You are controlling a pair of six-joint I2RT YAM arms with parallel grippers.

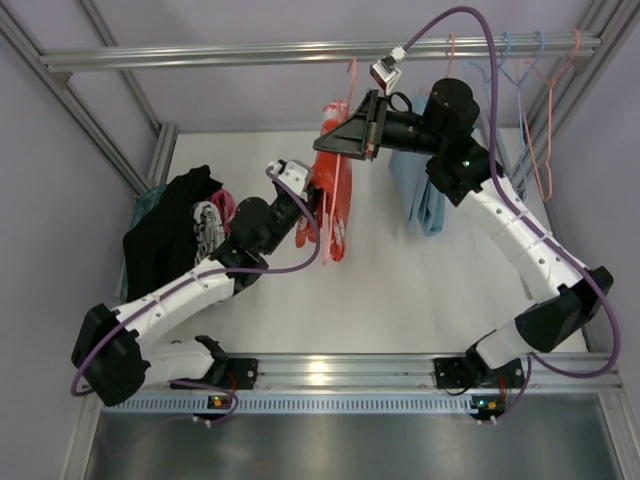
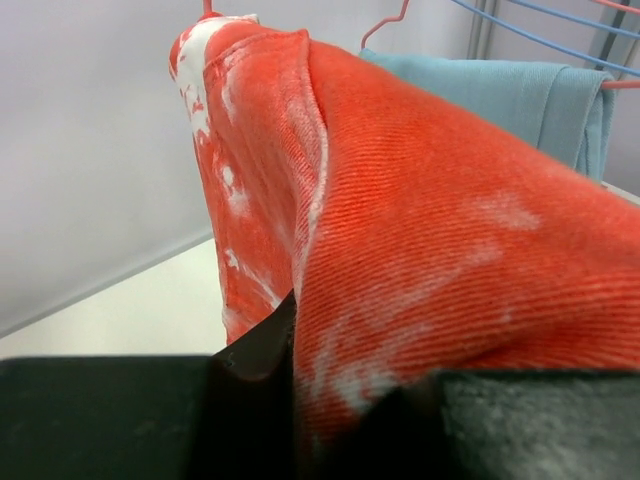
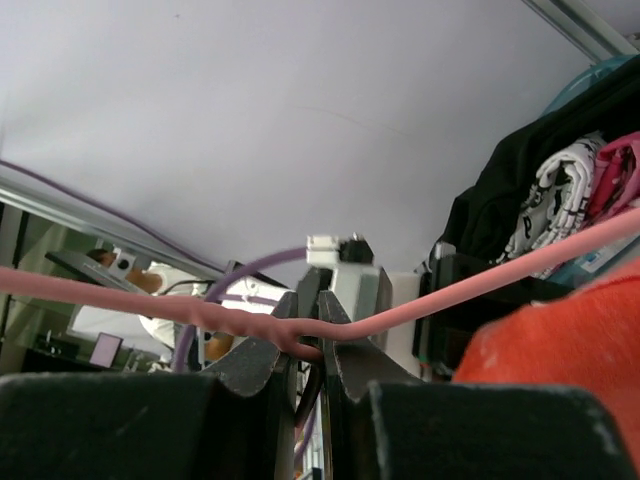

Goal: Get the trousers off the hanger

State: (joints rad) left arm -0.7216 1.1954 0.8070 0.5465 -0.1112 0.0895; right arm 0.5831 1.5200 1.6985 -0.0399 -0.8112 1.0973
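Item 1. Orange-red cloth trousers with white blotches [image 1: 335,205]: I see them draped over a thin pink wire hanger [image 1: 351,75], hanging above the middle of the white table [image 1: 400,290], between my two arms. In the left wrist view the fabric [image 2: 430,230] fills most of the frame.

Item 2. Left gripper [image 1: 308,195]: at the left edge of the trousers. Its wrist camera shows the gripper [image 2: 340,395] clenched on a fold of the orange-red cloth, which passes between its fingers [image 2: 255,350].

Item 3. Right gripper [image 1: 325,143]: up at the top of the trousers. Its own camera shows the gripper [image 3: 310,345] pinched tight on the pink wire [image 3: 120,295], with the orange-red cloth [image 3: 560,350] just beside it.

Item 4. Light blue folded cloth [image 1: 430,205]: hanging to the right of the trousers, partly behind my right arm; also seen from the left wrist [image 2: 500,95].

Item 5. Heap of black cloth [image 1: 165,235]: lying at the table's left edge, mixed with white and pink pieces.

Item 6. Spare pink and blue wire hangers [image 1: 540,110]: hooked on the aluminium rail [image 1: 250,55], far right.
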